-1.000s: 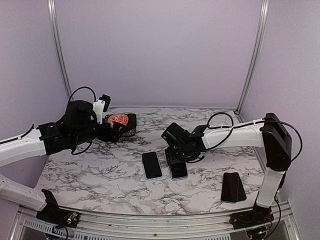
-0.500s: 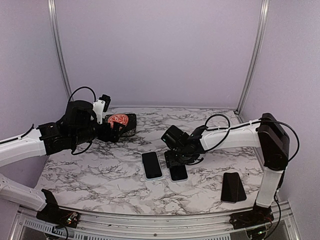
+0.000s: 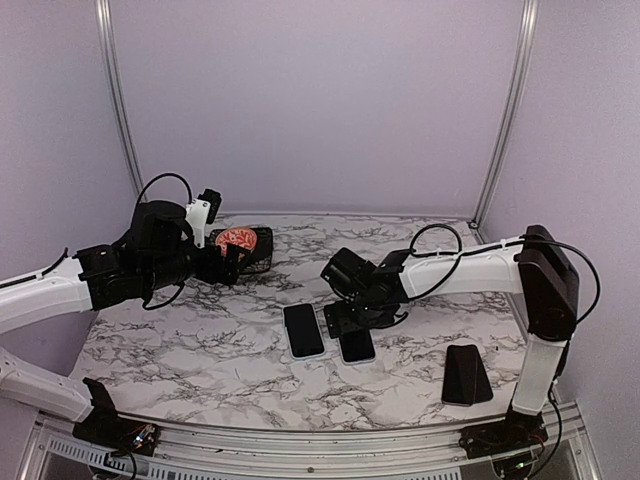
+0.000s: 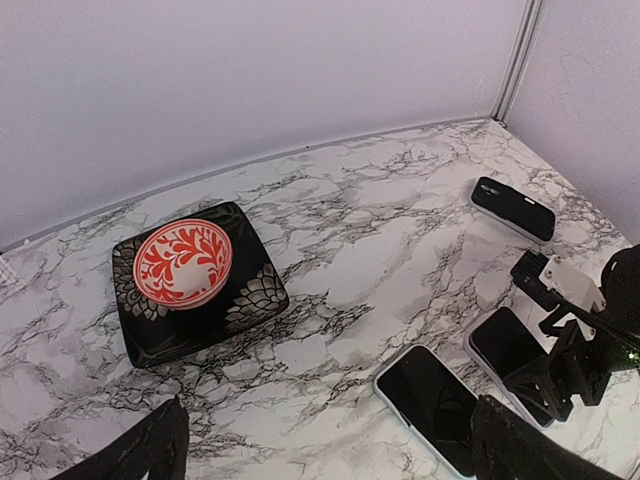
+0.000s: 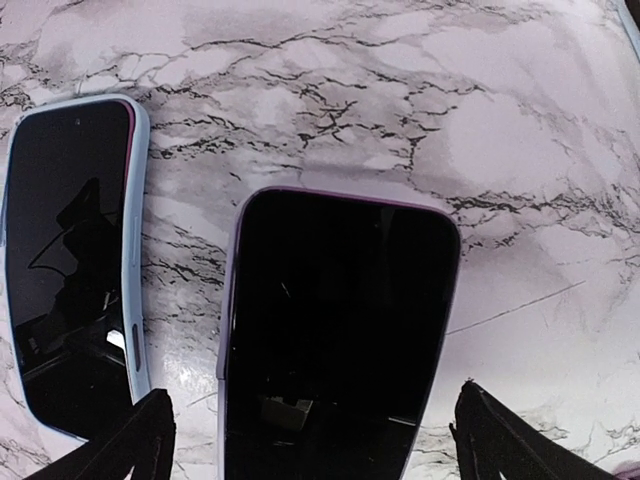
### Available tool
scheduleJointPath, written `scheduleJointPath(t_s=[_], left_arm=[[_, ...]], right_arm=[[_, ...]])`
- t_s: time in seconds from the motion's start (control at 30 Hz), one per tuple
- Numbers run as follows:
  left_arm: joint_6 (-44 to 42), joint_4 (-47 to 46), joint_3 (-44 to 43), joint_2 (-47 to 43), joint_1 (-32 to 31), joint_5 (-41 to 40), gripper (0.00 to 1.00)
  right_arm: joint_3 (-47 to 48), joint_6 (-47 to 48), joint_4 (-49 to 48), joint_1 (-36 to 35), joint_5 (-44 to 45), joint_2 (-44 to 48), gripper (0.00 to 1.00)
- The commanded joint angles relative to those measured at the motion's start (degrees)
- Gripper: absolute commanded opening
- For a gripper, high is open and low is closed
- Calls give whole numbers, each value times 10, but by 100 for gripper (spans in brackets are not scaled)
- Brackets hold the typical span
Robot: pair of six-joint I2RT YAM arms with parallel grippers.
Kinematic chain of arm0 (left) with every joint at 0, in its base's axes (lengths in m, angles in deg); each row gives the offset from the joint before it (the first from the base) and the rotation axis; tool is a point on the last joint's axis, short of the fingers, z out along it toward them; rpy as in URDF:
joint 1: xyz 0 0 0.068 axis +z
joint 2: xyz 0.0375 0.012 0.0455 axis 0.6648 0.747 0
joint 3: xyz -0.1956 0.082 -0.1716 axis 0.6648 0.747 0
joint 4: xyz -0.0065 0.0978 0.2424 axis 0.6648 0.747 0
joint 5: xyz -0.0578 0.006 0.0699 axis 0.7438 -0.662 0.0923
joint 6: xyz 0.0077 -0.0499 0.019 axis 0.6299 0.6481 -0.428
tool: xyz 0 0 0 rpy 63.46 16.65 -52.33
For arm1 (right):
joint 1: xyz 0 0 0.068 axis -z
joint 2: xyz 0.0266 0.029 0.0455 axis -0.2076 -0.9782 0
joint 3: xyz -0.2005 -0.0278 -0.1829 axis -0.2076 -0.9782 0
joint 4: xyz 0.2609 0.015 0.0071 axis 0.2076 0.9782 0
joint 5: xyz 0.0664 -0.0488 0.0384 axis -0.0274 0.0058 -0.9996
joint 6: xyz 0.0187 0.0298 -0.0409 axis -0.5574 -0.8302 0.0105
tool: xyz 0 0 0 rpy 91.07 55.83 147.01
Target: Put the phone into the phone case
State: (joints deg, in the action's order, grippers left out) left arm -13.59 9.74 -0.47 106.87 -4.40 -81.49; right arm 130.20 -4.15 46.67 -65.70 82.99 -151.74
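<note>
on marble table (image 3: 200,350), lilac walls around; left end effector (image 4: 325,450) agape, right end effector (image 5: 305,440) agape.

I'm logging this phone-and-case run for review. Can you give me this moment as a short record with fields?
left phone: flat on the table, screen up, pale-edged
right phone: flat beside it, apart, dark
right gripper: open, hovering over the right phone's far end, holding nothing
left gripper: open, raised near the plate, holding nothing
plate: black, far left, with a red patterned bowl on it
black wedge: near right
</note>
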Motion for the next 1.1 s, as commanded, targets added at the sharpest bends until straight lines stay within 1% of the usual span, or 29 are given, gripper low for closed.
scheduleJointPath(t_s=[0.0,0.07,0.13,0.17,0.2,0.27,0.33,0.37,0.5,0.6,0.77,0.83,0.97,1.0,1.03,1.07], left_arm=[[1,15,4,3,4,1,99],[1,15,4,2,4,0,99],[1,15,4,2,4,1,99],[1,15,4,2,4,2,99],[1,15,4,3,4,2,99],[1,15,4,2,4,3,99],[0,15,4,3,4,3,99],[0,15,4,4,4,2,99],[1,15,4,6,4,2,99],[0,15,4,7,4,1,99],[0,15,5,7,4,-2,99],[-1,15,4,7,4,-1,99],[-1,15,4,6,4,-2,99],[0,15,4,6,4,-1,99],[0,15,4,6,4,-1,99],[0,15,4,6,4,0,99]], right_arm=[[14,15,33,17,-8,28,93],[-7,20,33,32,-29,55,88],[-37,27,21,50,-75,83,78],[-54,28,14,60,-101,95,73],[-71,29,6,68,-122,103,63],[-101,28,-3,78,-142,116,48],[-120,27,-7,85,-152,116,38],[-126,28,-12,85,-165,116,34],[-147,29,-41,83,-213,104,26],[-155,26,-44,78,-216,88,21],[-157,23,-39,61,-199,57,6],[-151,21,-25,53,-181,38,4],[-122,26,31,39,-122,9,4],[-110,28,45,37,-106,10,7],[-96,30,59,36,-89,14,14],[-75,33,79,35,-65,18,24]])
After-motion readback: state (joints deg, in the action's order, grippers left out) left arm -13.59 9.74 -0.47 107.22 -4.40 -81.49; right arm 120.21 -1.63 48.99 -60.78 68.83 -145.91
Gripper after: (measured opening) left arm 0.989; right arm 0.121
